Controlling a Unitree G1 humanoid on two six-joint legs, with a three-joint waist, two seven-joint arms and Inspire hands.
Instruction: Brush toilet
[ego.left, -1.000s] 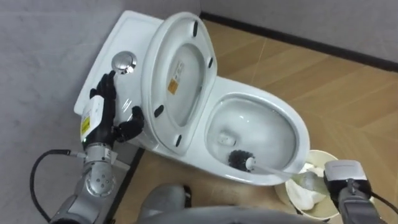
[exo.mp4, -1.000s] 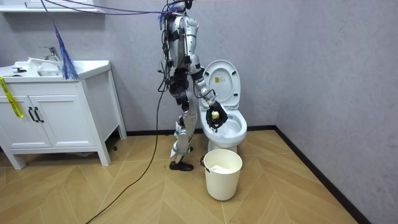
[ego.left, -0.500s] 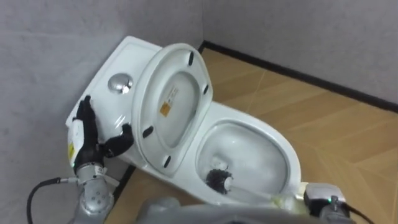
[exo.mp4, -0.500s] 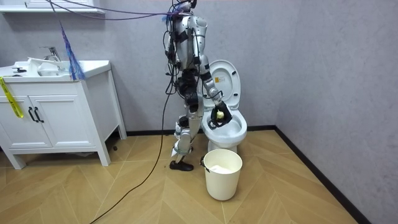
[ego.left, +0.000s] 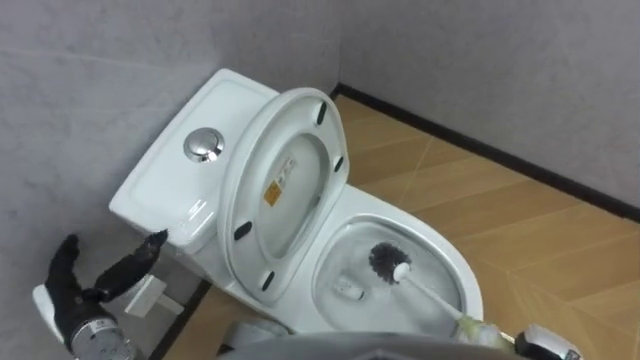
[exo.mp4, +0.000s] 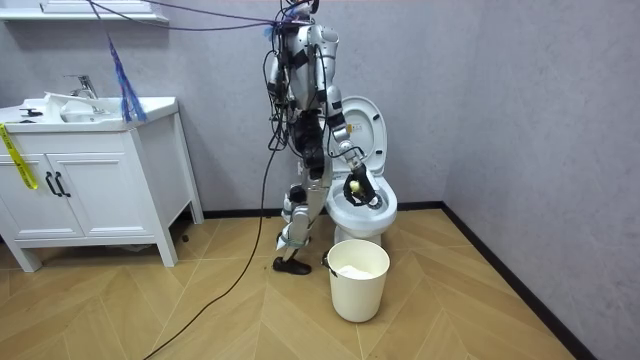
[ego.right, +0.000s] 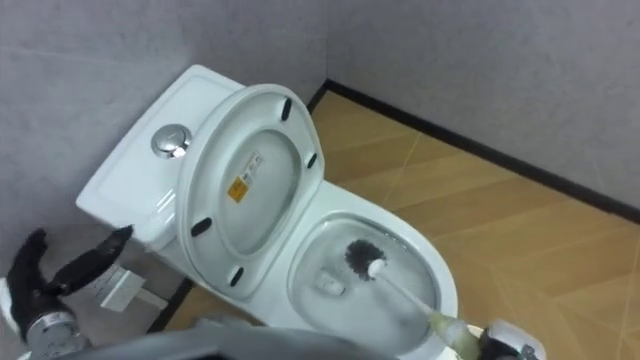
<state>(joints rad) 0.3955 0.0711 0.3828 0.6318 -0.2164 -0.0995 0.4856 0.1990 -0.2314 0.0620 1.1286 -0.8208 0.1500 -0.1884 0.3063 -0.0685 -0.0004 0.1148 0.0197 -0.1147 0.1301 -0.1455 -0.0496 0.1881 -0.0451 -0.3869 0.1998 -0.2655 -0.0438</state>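
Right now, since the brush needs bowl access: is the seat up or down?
Up. The seat stands raised in front of the tank, and the brush head sits inside the open bowl.

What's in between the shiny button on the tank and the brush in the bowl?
The lifted seat and lid stand between the flush button and the brush, as the left eye view shows.

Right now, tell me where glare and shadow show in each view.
Left eye view: bright glints on the chrome flush button and glare streaks along the front edge of the tank. Right eye view: the wet-looking bowl shines around the brush. Room view: even light, with a soft shadow under the cabinet.
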